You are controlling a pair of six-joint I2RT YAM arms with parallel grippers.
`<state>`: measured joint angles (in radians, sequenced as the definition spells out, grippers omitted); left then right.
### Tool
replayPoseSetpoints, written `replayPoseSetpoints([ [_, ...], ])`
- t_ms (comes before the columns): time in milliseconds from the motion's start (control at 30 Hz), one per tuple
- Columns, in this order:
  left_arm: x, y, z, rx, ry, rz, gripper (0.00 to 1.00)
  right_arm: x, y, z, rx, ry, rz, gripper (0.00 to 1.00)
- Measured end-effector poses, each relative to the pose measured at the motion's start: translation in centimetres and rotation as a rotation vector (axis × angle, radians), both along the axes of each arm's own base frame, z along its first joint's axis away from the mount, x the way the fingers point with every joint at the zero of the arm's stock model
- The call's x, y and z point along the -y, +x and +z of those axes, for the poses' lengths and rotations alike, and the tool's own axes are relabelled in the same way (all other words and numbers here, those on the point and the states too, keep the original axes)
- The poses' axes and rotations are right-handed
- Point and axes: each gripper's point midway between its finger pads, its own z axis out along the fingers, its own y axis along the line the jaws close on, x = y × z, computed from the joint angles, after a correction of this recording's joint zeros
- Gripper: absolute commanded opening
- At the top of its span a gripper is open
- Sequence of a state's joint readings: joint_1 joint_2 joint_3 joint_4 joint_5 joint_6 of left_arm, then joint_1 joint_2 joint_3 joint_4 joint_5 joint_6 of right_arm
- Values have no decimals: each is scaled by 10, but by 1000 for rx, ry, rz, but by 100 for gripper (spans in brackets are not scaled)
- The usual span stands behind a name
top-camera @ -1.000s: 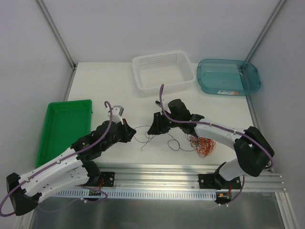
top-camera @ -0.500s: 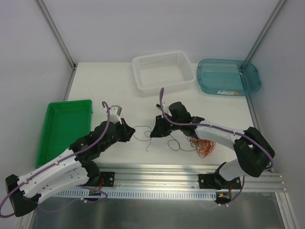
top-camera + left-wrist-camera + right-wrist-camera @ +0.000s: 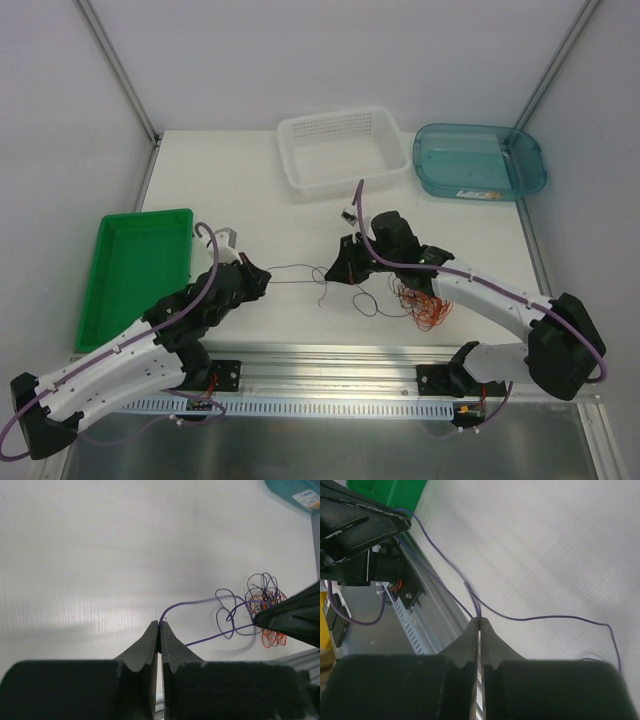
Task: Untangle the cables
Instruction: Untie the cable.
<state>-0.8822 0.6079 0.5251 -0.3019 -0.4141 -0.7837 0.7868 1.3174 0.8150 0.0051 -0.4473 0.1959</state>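
The cables are a small tangle [image 3: 425,305] of orange, red and black wires lying near the table's front right, also in the left wrist view as a tangle [image 3: 269,622]. One thin dark wire [image 3: 298,268] runs out of it and is stretched nearly straight between both grippers. My left gripper [image 3: 266,279] is shut on the wire's end [image 3: 172,608], with the fingertips pressed together. My right gripper [image 3: 331,272] is shut on the same wire [image 3: 540,618] further along, left of the tangle. The wire loops on toward the tangle behind the right gripper.
A white perforated basket [image 3: 288,150] stands at the back centre and a teal tub [image 3: 480,128] at the back right. A green tray [image 3: 145,216] lies on the left. An aluminium rail [image 3: 340,360] runs along the near edge under both arm bases.
The right gripper has closed on the dark wire. The left arm has drawn back to the left and the right gripper has shifted slightly right, pulling the slack wire straight.
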Motion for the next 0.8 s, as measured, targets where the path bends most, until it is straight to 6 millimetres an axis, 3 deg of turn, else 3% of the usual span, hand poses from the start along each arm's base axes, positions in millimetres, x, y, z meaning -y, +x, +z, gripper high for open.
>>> replayPoseSetpoints([
  [100,-10,-2,-8,-42,-67,93,0,12,1,18,46,23,-35,1],
  [300,-3,-3,-2,-105,-266,183,0,27,-4,50,128,77,-77,1],
  [567,33,-9,-12,-280,-418,163,0,56,3,66,214,117,-265,1],
  [733,55,-15,-16,-370,-531,130,0,57,12,92,281,198,-312,1],
  [800,61,-18,-19,-397,-594,118,6,56,14,98,296,221,-318,1],
])
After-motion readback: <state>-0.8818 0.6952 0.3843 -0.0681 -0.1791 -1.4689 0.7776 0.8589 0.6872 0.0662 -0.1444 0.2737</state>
